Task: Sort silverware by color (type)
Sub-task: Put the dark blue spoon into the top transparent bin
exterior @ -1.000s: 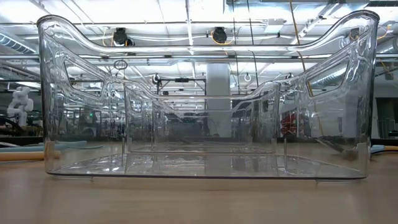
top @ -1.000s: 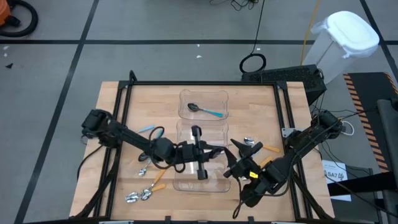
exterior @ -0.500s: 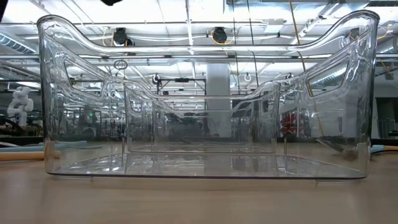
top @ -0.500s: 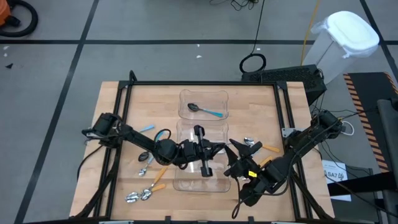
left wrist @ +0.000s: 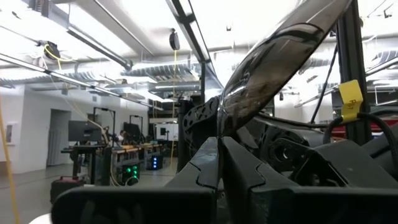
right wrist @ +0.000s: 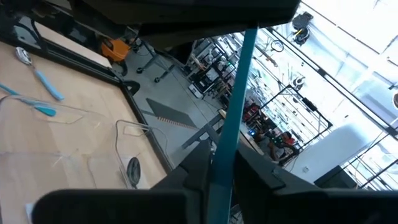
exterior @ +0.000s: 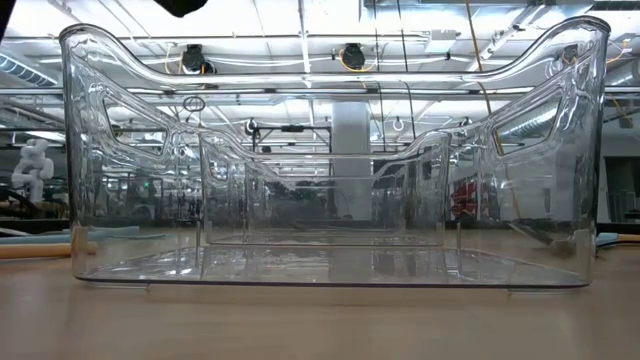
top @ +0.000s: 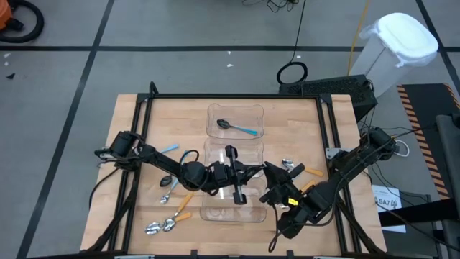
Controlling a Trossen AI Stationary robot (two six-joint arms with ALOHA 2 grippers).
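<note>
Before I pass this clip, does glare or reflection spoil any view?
Low view: the clear bin fills the frame, its walls mirroring ceiling lights. Left wrist view: the dark spoon bowl reflects the lamps. Right wrist view: bright windows backlight the blue spoon handle. High view: evenly lit.

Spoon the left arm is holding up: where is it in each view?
High: hidden where the left gripper meets the right gripper.
Low: not in it.
Left wrist: spoon, dark bowl above the fingers.
Right wrist: blue handle between fingers.
Landmark: near clear bin, also low view.
</note>
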